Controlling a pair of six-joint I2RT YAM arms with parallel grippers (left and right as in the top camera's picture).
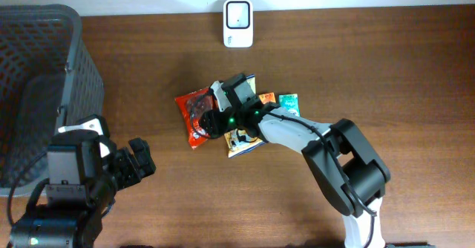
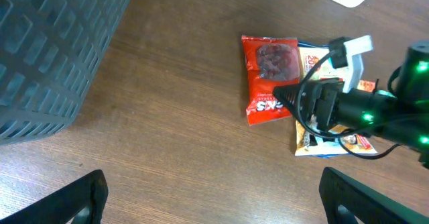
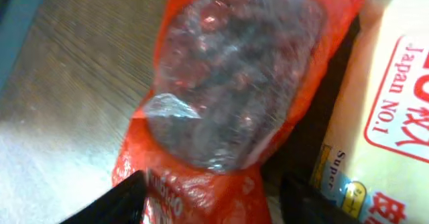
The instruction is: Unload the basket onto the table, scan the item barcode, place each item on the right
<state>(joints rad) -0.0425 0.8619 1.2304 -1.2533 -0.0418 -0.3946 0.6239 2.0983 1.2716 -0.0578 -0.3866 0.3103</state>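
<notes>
A red snack packet (image 1: 194, 118) with a clear window lies on the wooden table at the left of a small pile of packets. My right gripper (image 1: 203, 121) is down over its lower end. In the right wrist view the red packet (image 3: 234, 83) fills the middle of the frame. The right gripper (image 3: 211, 200) is open, its fingers on either side of the packet's end, the left one at its edge and the right one a gap away. The white scanner (image 1: 238, 23) stands at the table's far edge. My left gripper (image 2: 214, 197) is open over bare wood, well left of the red packet (image 2: 270, 76).
A dark mesh basket (image 1: 37, 70) stands at the left. Under and beside the red packet lie a white-and-yellow packet (image 3: 395, 103), an orange packet (image 1: 267, 98) and a green packet (image 1: 288, 101). The right arm (image 1: 349, 166) reaches in from the lower right.
</notes>
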